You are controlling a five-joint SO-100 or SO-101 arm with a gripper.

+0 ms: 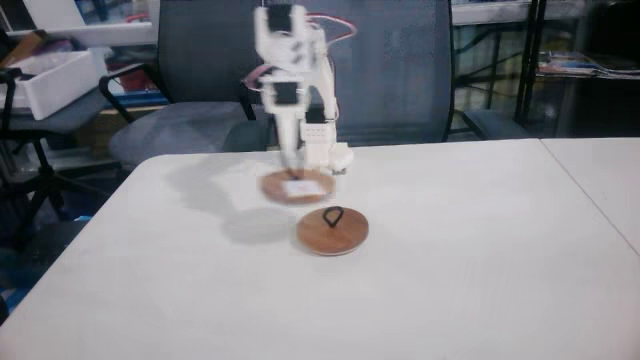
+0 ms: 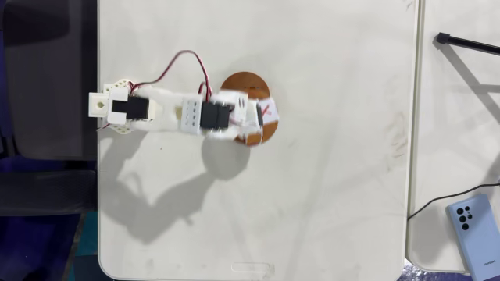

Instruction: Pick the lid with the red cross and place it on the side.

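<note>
Gripper [image 1: 296, 178] points straight down at centre frame in the front-facing fixed view, its tip right at the lid with the red cross [image 1: 297, 187]. From above, the gripper [image 2: 251, 117] sits over that lid [image 2: 266, 125], covering most of it. Cannot tell how far the jaws are apart, though they have hold of that lid; the tip is blurred in one view and hidden by the arm's own body in the other.

Lid with the red cross: held in the air above the white table [image 1: 470, 270], just in front of the arm's base. Part of the white label with red strokes shows past the gripper in the view from above.

Plain lid [image 1: 332, 231]: brown disc with a black loop handle, lower and slightly right of the marked lid in the front view, near it with a narrow gap.

Arm [image 2: 168, 111] stretches in from the left table edge, red and white wires looping over it.

Blue phone [image 2: 473, 234] at lower right, on the neighbouring table. Grey chair [image 1: 330, 60] behind the arm.
</note>
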